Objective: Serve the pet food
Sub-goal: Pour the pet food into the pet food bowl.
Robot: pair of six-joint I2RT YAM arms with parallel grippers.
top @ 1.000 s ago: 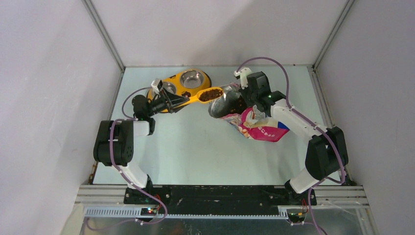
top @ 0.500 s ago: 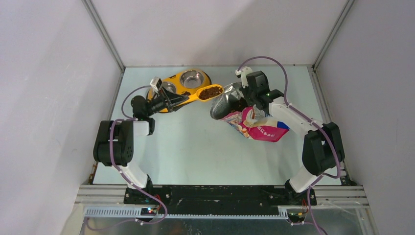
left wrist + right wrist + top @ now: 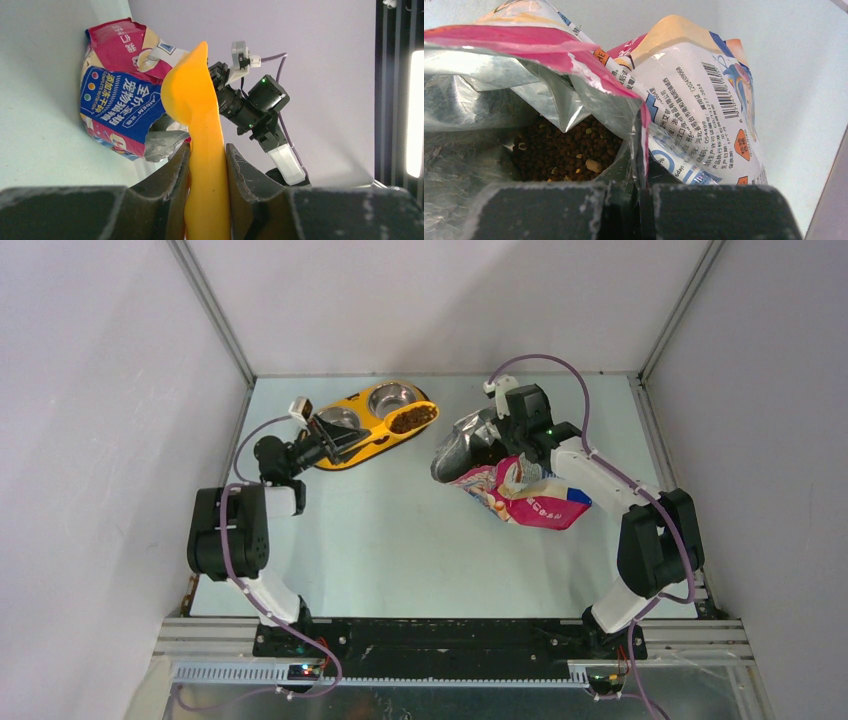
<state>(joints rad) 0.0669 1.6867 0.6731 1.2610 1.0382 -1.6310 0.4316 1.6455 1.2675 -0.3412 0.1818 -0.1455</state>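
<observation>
Now the scoop (image 3: 396, 427) has swung from the pouch (image 3: 530, 502) over the feeder (image 3: 366, 410).

From above and behind the arm bases (image 3: 285, 625) we look down on the whole bench (image 3: 400, 540). Our left wrist view sits close behind its fingers (image 3: 160, 195), facing along the scoop (image 3: 200, 150) between them toward the pouch (image 3: 117, 100). Our right wrist view peers past its fingers (image 3: 549, 210) into that pouch's mouth; all three views share it.

The pouch (image 3: 525, 495) is glossy pink and blue with a silver foil lining, the kibble (image 3: 569, 150) dark brown, the scoop (image 3: 200, 150) orange, the feeder (image 3: 362, 412) yellow, the table (image 3: 400, 530) pale mint.
</observation>
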